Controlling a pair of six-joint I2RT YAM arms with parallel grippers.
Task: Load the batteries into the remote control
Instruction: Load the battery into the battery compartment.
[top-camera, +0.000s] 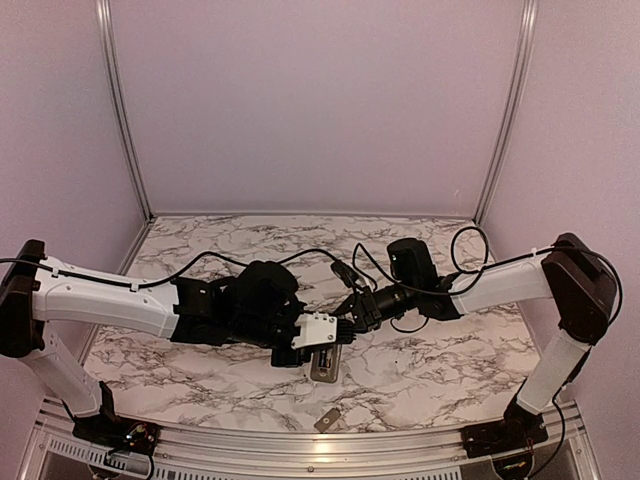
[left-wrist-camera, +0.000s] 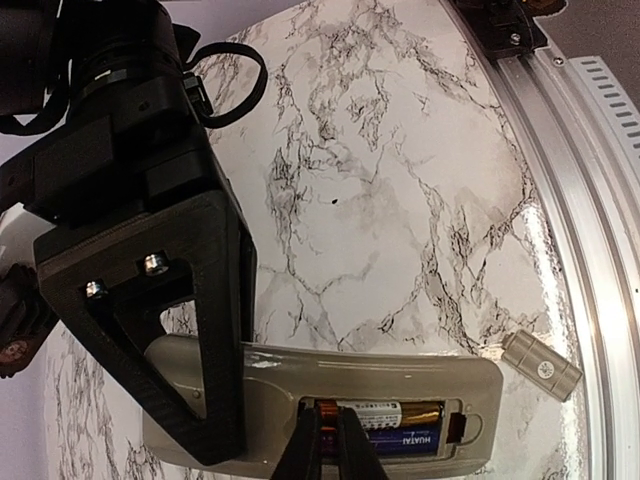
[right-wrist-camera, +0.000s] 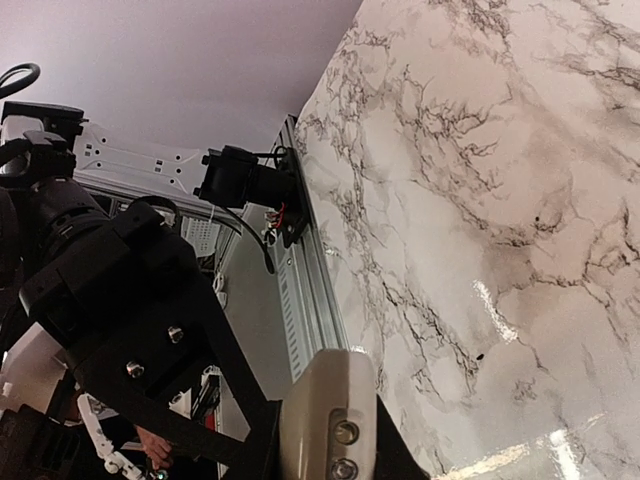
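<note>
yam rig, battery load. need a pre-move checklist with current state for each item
1. Remote control back up, compartment open: ok.
2. Batteries lying in the recess: ok. Fully seated against the contacts: cannot tell.
3. Cover piece off, on the table, apart from the remote: ok.
4. Left claw grip on the remote: cannot tell. Its two fingertips show close together at the compartment.
5. Right claw open or shut: nearly shut. It holds the remote's end.
</note>
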